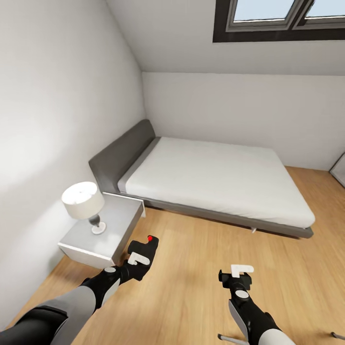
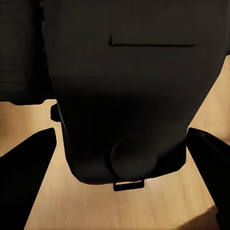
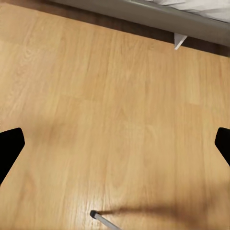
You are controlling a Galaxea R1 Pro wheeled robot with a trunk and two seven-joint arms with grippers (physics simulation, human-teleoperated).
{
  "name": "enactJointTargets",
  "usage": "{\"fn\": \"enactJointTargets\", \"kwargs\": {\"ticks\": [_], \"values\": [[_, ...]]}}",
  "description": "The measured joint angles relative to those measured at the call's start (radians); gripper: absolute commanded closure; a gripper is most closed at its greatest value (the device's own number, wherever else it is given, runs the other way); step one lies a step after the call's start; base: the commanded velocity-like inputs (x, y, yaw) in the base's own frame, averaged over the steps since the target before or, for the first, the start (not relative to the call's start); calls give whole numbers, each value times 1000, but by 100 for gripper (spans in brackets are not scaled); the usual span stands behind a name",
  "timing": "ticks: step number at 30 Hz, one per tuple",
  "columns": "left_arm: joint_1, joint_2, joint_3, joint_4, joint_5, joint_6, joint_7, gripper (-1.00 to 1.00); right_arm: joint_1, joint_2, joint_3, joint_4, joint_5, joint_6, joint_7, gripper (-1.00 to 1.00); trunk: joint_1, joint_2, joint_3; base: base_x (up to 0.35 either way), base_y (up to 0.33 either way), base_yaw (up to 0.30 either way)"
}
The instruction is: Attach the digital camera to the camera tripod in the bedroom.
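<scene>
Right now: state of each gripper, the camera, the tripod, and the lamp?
Left gripper: shut on the small black digital camera.
Small black digital camera with red button: held above the wood floor, red button up, not attached.
Right gripper: open, empty, over bare floor.
Silver-legged camera tripod: two legs and their black feet visible either side of the right arm; head hidden.
White-shaded table lamp: upright on the grey nightstand.

At lower left, the small black digital camera carries 1 round red button. Centre frame, the grey-framed bed has a white mattress; the light wood plank floor is honey-toned.
</scene>
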Motion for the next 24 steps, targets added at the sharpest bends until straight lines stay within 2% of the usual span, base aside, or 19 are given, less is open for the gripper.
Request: {"fn": "enactJointTargets", "kwargs": {"ticks": [21, 24], "values": [[0, 1, 0, 0, 0, 0, -1, 100, 0, 0, 0, -3, 0, -4, 1, -100, 0, 0, 0, 26, 23, -1], [0, 0, -1, 0, -1, 0, -1, 100, 0, 0, -1, -3, -1, -6, 2, -100, 0, 0, 1, 146, 128, -127]]}}
